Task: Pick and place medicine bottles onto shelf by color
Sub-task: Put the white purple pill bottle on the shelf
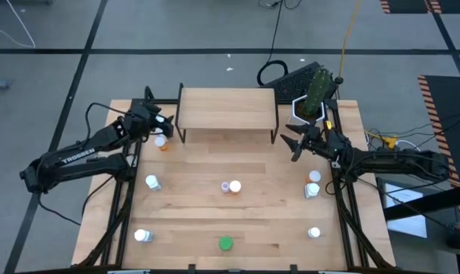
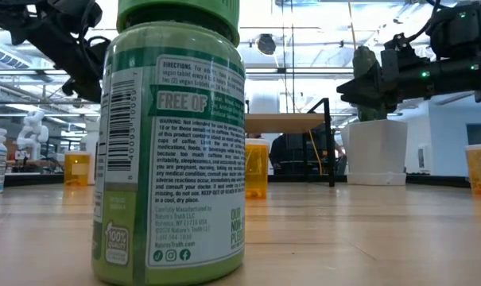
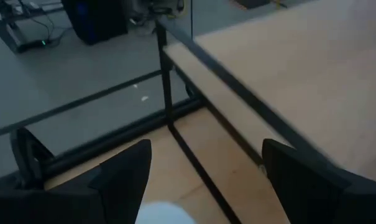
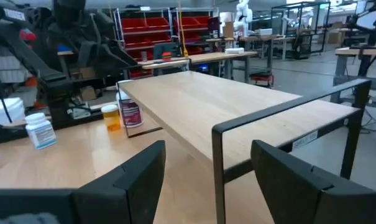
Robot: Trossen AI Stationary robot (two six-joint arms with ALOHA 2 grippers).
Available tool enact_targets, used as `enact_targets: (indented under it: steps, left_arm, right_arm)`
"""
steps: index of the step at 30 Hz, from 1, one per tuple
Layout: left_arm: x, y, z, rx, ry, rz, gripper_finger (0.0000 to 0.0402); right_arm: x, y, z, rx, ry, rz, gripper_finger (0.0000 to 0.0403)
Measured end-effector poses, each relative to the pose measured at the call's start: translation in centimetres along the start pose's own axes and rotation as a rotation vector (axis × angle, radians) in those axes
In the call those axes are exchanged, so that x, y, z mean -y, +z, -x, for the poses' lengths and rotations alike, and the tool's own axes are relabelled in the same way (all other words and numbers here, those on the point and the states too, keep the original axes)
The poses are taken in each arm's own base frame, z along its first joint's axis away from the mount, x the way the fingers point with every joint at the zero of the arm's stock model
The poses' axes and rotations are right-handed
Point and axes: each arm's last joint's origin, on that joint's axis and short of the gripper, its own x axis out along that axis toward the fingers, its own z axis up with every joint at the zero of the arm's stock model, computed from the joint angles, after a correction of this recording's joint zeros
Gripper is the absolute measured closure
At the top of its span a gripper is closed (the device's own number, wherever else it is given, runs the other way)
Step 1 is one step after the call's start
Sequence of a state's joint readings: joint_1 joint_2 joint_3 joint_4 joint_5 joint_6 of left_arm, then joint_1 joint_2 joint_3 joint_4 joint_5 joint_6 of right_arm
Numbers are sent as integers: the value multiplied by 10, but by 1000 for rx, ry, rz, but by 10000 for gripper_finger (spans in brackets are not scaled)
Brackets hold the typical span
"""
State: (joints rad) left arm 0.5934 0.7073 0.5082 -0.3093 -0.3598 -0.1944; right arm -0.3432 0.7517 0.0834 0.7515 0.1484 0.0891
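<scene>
Both pincers open and empty beside a bare shelf [image 1: 226, 106]
Left pincer [image 1: 167, 120] hovers over an orange bottle [image 1: 162, 142] at the shelf's left end, right pincer [image 1: 293, 143] at its right; the other medicine bottles [image 1: 230, 186] stand scattered on the desk [image 1: 191, 221], light, rigid, smooth, so best pinched across the body under the cap

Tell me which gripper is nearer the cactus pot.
Right. The right gripper hovers just below the cactus pot in the high view; the left gripper sits across the shelf.

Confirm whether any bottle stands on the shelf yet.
No. In the high view the shelf top is bare wood, and the bottles all stand on the table.
</scene>
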Motion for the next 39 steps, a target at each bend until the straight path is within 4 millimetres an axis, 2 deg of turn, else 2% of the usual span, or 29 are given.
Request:
enact_targets:
  steps: [7, 12, 20, 25, 31, 39]
  left_arm:
    - [-4, -6, 5, -126, 70, 38, 94]
    - [-7, -9, 6, -141, 128, 53, 94]
    - [-6, -8, 6, -145, 100, 18, 90]
    - [-6, -8, 6, -142, 107, 74, 53]
    - [-7, -16, 3, -166, 118, 82, 5]
    - [-9, -35, -3, -208, 158, 134, 24]
  right_arm:
    - [0, 2, 0, 14, 57, 46, 169]
    - [-1, 3, 0, 26, 133, 46, 169]
    - [-3, 4, 0, 15, 185, -86, 169]
    - [-4, 4, 0, 10, 192, -184, 169]
    - [-11, 3, 1, 2, 218, -219, 169]
    - [-11, 3, 2, 16, 156, -196, 169]
